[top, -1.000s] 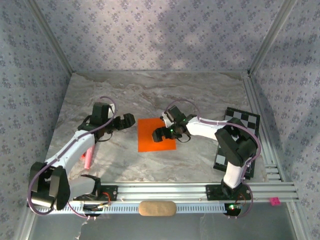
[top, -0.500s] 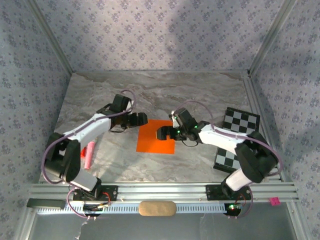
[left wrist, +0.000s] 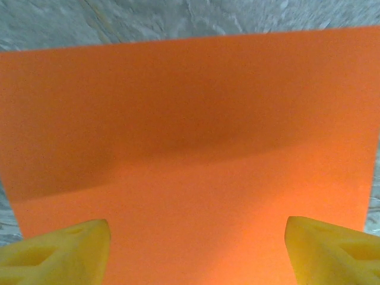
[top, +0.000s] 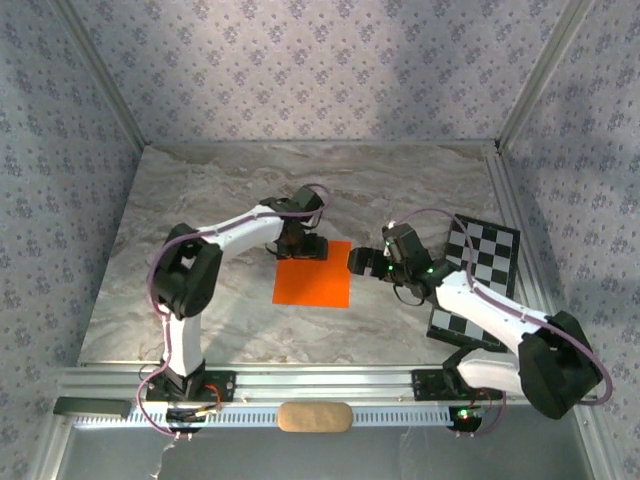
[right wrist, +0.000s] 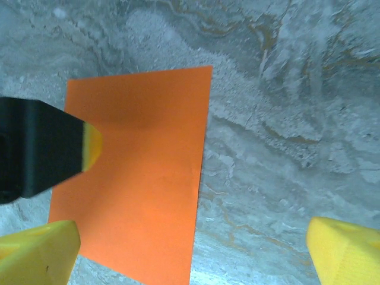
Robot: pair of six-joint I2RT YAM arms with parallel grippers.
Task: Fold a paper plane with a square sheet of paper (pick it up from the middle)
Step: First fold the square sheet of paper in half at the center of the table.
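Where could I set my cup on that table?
Free table: the far strip by the back wall, the left side beyond the left arm, the near strip before the orange sheet. Crowded: around the sheet, where the right arm also reaches, and the checkerboard card at right.

The square sheet of paper lies on the table, left pincer over its far edge, right pincer beside it.

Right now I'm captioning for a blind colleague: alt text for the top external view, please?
A bright orange square sheet of paper lies flat and unfolded at the middle of a marbled grey table. The left tool is at its far edge, the right tool just off its right edge, and a checkerboard card lies further right.
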